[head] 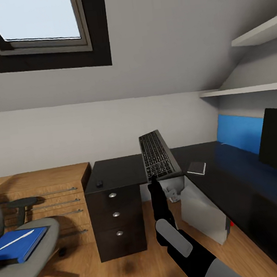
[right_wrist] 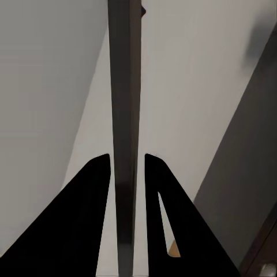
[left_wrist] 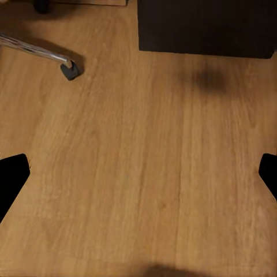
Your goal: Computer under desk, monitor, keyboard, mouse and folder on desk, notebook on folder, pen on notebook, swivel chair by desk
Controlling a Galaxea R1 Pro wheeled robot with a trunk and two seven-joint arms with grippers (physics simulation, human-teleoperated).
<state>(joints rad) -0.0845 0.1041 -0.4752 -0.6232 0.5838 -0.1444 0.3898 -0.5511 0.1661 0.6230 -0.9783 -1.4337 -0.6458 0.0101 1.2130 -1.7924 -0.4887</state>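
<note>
The right tool [head: 153, 180] is clamped on the near short edge of the keyboard [head: 158, 154], which it holds up in the air, tilted steeply with its key face turned toward the room, over the gap where the two wings of the counter [head: 116, 172] meet. That grip looks thin to me: the wrist view shows the board edge-on, a slim slab pinched between the two fingers [right_wrist: 78, 222], with nearly all its length standing beyond them, so a quick swing could make it pivot or slip out and drop onto the computer [head: 202, 210] on the floor below. It also has to travel along the long wing toward the monitor [head: 276, 135] at the far right end, and the notebook [head: 197, 168] lies on the counter near the inner corner, just beside the keyboard's lower end, so a low pass could shove it. The mouse [head: 99, 183] sits near the front edge above the drawers. The left tool [left_wrist: 138, 173] hangs wide open above bare floor, holding nothing. The folder [head: 19, 246] with the pen [head: 16, 240] on it rests on the swivel chair [head: 29, 258].
</note>
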